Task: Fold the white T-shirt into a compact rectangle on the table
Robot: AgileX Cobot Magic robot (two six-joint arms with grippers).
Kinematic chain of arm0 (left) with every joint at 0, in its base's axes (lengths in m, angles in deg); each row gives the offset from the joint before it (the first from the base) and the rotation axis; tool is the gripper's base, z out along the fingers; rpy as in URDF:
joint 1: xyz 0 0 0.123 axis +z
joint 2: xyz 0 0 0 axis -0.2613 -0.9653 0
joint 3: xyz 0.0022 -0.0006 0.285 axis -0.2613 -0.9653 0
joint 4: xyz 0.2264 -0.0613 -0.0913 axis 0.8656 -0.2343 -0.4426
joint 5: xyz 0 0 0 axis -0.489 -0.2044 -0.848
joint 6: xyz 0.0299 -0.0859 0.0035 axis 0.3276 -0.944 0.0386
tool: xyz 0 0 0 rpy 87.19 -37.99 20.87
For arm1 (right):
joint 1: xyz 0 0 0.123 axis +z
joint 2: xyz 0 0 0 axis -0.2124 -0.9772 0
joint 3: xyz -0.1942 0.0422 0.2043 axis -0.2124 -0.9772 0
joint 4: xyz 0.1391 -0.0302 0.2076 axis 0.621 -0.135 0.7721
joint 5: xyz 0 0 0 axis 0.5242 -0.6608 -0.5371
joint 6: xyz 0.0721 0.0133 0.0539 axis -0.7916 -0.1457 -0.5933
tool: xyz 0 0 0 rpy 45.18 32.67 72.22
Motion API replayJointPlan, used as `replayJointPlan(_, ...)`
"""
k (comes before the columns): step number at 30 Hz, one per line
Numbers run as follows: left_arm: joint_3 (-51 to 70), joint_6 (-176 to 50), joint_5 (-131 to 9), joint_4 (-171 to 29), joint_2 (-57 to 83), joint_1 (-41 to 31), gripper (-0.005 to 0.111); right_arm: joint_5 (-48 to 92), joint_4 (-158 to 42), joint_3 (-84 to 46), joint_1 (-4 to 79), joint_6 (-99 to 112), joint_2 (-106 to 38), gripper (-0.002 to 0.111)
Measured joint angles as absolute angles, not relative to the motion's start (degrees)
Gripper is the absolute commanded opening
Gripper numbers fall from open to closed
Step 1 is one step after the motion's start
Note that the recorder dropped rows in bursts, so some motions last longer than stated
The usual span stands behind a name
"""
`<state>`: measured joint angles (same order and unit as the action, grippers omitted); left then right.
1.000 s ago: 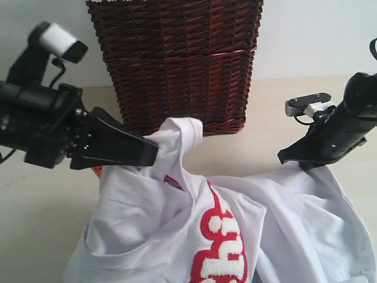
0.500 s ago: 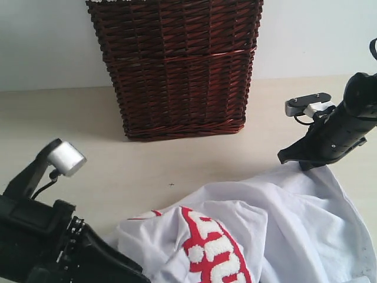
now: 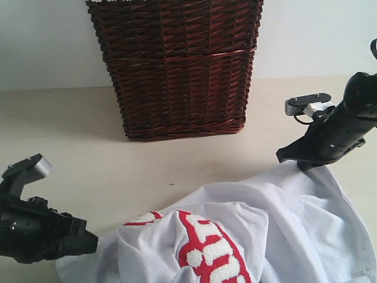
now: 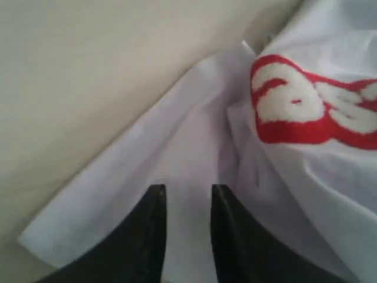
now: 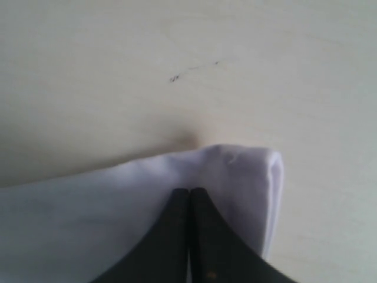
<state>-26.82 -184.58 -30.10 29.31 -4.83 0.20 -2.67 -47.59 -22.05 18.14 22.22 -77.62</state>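
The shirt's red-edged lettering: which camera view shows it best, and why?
The exterior view: several letters of the lettering cross the white T-shirt. The left wrist view catches one end, close up; the right wrist view shows only plain cloth.

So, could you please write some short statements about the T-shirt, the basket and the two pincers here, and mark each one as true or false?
1. The left pincer has its jaws apart above the white T-shirt. True.
2. The shirt is already folded into a compact rectangle. False: it lies crumpled and spread out on the table.
3. The right pincer is shut on a corner of the shirt. True.
4. The wicker basket stands on top of the shirt. False: it stands on the table behind the shirt, apart from it.
5. The letters on the shirt are blue. False: they are white, edged in red.
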Motion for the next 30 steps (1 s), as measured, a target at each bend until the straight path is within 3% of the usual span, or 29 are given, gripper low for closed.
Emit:
replayJointPlan(3,-26.8,-181.0,-26.1,29.2,-9.2,0.2,0.042,-2.7,-46.9,-22.1,18.1,22.2,-77.6,0.000)
replayJointPlan(9,-26.7,-180.1,-31.7,28.4,-13.5,0.2,0.043,-2.7,-46.7,-22.1,18.1,22.4,-77.6,0.000)
replayJointPlan(12,-26.1,-179.9,-31.7,28.0,-14.1,0.2,0.031,-2.7,-46.6,-22.1,18.1,22.4,-77.6,0.000)
replayJointPlan(15,-25.4,-178.8,-32.4,28.0,-14.7,0.2,0.000,-2.7,-46.6,-22.1,18.1,22.4,-77.6,0.000)
replayJointPlan(30,-13.4,-176.3,-49.2,28.9,-16.2,0.9,0.000,-2.7,-46.5,-22.1,18.1,23.3,-77.6,0.000)
